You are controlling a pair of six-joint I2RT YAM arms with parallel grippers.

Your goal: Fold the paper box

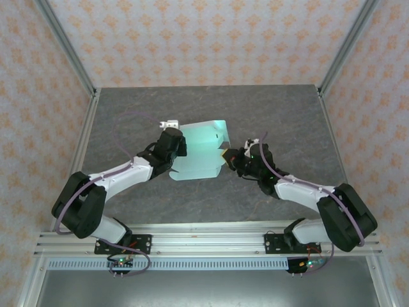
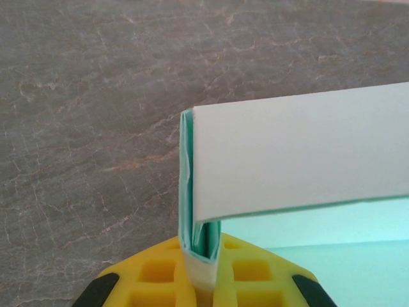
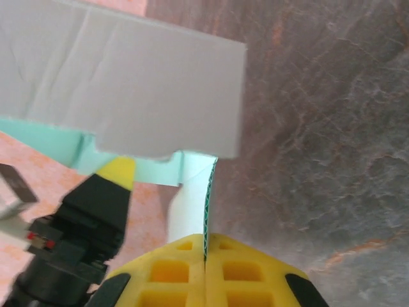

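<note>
The paper box (image 1: 201, 150) is a pale mint-green card sheet, partly folded, held up above the table's middle between both arms. My left gripper (image 1: 177, 146) is shut on its left side; in the left wrist view folded layers of the paper box (image 2: 300, 153) are pinched between the yellow fingers (image 2: 255, 275). My right gripper (image 1: 231, 157) is shut on the right edge; the right wrist view has a thin corrugated edge of the paper box (image 3: 208, 198) clamped between yellow fingers (image 3: 172, 272), with a white flap (image 3: 128, 83) above.
The dark grey marbled table (image 1: 281, 115) lies under the sheet. Metal frame posts (image 1: 67, 48) and patterned walls (image 1: 204, 38) enclose the back and sides. The left arm's gripper body (image 3: 83, 224) sits close in the right wrist view.
</note>
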